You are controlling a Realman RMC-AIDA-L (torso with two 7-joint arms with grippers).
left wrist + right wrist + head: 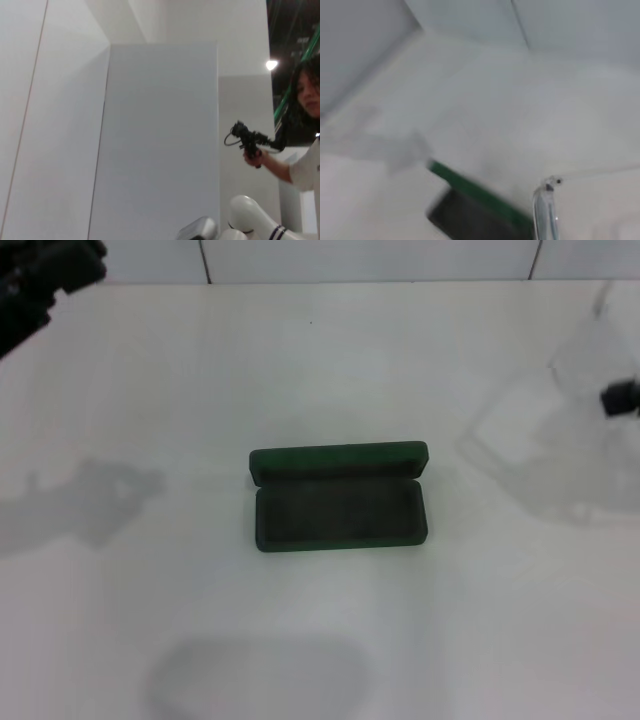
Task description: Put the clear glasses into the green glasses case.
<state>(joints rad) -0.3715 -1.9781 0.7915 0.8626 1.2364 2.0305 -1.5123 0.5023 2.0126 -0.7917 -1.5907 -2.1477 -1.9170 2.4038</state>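
Glasses point(560, 430), clear and colourless, hang in the air over the right edge of the desk point(300, 360), toward its far right corner, well apart from the case point(340, 498). In the head view they read only as a faint transparent outline with a pale shadow on the desk beneath. The right hand point(620, 398) appears as a small dark part at the right edge of that view, touching the upper side of the glasses; it appears to have hold of them, though how far its fingers stand apart cannot be told. In the right wrist view a clear arm of the glasses point(545, 210) with its small hinge shows close to the camera, above the desk and just beside the near end of the case point(480, 200).

Case, dark green, lies at the middle of the desk, long side parallel to the near edge. Its lid stands open and upright along the far side, and the dark lining of the tray faces up, with nothing in it.

Left hand point(40, 280) is parked high over the far left corner of the desk, seen as a dark mass; whether it is open cannot be told. Its wrist view faces white wall panels and a person point(300, 135) holding a dark device.
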